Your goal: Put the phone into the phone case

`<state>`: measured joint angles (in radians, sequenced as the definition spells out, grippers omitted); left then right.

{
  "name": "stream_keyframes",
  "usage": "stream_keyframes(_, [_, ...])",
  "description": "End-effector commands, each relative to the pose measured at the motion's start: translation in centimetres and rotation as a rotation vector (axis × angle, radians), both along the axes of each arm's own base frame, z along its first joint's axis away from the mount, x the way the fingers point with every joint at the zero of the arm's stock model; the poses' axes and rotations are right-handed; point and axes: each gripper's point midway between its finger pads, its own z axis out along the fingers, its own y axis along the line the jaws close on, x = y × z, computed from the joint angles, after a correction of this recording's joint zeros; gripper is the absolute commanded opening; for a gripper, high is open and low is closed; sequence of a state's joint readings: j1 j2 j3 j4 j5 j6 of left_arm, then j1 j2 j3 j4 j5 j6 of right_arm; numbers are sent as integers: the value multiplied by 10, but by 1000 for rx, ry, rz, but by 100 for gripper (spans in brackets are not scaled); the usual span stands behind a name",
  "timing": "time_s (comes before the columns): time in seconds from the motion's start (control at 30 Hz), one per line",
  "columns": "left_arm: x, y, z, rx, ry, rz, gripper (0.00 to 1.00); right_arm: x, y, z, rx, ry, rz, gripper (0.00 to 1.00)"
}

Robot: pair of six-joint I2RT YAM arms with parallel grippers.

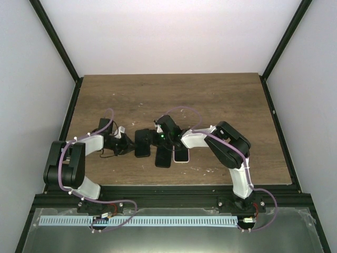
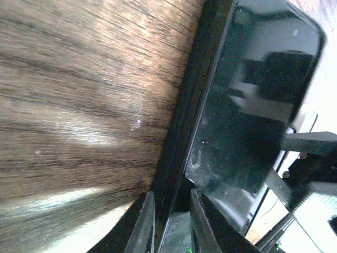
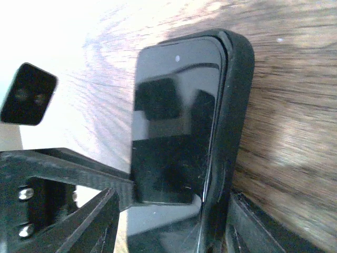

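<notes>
Both arms (image 1: 89,143) (image 1: 227,145) bend inward, jaws clamping phone case (image 3: 233,105).

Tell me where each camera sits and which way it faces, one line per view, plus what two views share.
Top external: above and behind the bases, looking down on the table; left arm and right arm show.
Left wrist: low over the table, looking along the case edge; own fingers at the bottom.
Right wrist: above the phone, looking down its screen; own fingers flank it.
Shared: both wrist views show phone and case.
</notes>
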<state>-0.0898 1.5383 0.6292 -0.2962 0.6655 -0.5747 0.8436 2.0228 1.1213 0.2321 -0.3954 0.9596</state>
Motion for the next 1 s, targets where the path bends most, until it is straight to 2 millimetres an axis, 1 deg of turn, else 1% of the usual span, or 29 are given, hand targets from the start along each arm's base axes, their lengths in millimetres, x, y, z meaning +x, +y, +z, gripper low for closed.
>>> stream_keyframes(0.0, [-1, 10, -7, 42, 20, 23, 22, -14, 31, 43, 200, -46, 122, 54])
stream_keyframes(0.13, [0, 7, -1, 23, 6, 19, 24, -18, 33, 44, 240, -43, 148, 51])
stream_keyframes(0.23, [0, 4, 1, 6, -6, 8, 22, -17, 31, 30, 182, -13, 135, 49])
stream_keyframes(0.3, [0, 1, 4, -14, -15, 1, 21, -16, 27, 21, 150, 3, 116, 43])
stream_keyframes(0.4, [1, -3, 7, -51, -22, -3, 20, -15, 21, 9, 107, 34, 89, 31])
stream_keyframes(0.53, [-1, -7, 5, -83, -4, 0, 18, -14, 16, 5, 88, 44, 78, 21])
stream_keyframes(0.63, [-2, -10, 9, -108, -9, 1, 18, -14, 14, 6, 85, 42, 75, 16])
stream_keyframes(0.7, [0, -11, 16, -124, -25, -3, 19, -14, 12, 8, 92, 42, 76, 11])
stream_keyframes(0.8, [3, -13, 35, -139, -64, -17, 27, -14, 8, 18, 117, 25, 77, 7])
stream_keyframes(0.87, [6, -14, 53, -148, -99, -22, 35, -13, 5, 29, 138, 4, 84, 6])
stream_keyframes(0.93, [10, -13, 75, -161, -150, -26, 41, -14, 2, 42, 162, -16, 99, 4])
stream_keyframes(0.97, [11, -11, 86, -162, -174, -23, 46, -15, -2, 50, 176, -27, 104, 3])
